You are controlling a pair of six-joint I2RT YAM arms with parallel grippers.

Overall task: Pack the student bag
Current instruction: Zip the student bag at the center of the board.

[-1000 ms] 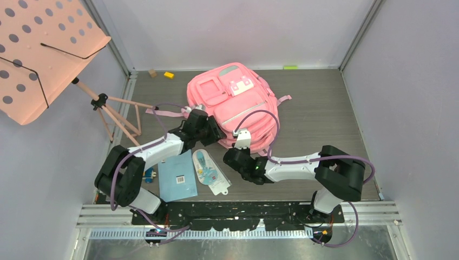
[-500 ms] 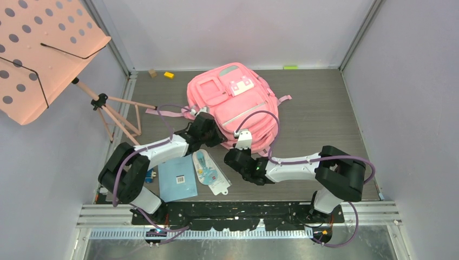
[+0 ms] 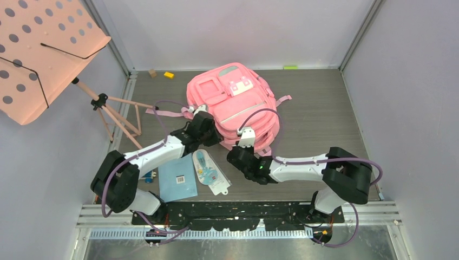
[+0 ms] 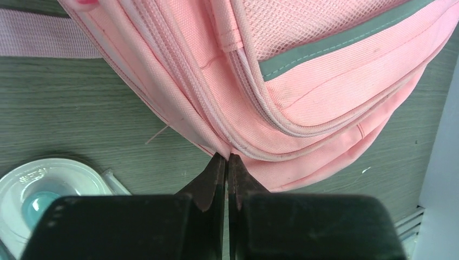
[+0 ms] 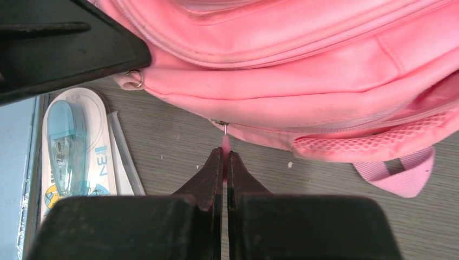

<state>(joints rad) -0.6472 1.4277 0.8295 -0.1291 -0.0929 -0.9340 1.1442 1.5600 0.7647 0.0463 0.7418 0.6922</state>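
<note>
Overhead, the large pink fabric student bag (image 3: 233, 103) lies flat on the grey wood-grain table (image 3: 325, 114), directly ahead of both arms. The left gripper (image 3: 217, 138) meets the bag's near-left edge, and the right gripper (image 3: 236, 152) meets its near edge just beside it. A flat light-blue booklet (image 3: 177, 176) and a white blister pack holding a blue correction-tape dispenser (image 3: 208, 172) lie behind the left gripper, towards the bases. A salmon-pink perforated music stand (image 3: 43, 54) stands well off to its left.

From the left wrist, the left gripper (image 4: 226, 158) has its jaws pressed together, tips touching the piped seam at the student bag's (image 4: 303, 97) lower edge; whether any fabric is caught between them I cannot tell. A grey reflective strip (image 4: 335, 43) runs across the bag above and right of the tips. The blister pack (image 4: 43, 184) sits low to the left.

From the right wrist, the right gripper (image 5: 224, 154) is clamped on a small pink zipper pull (image 5: 224, 142) hanging from the student bag's (image 5: 303, 81) edge straight ahead. A pink webbing strap loop (image 5: 400, 173) lies to the right and the blister pack (image 5: 76, 146) to the left.
</note>
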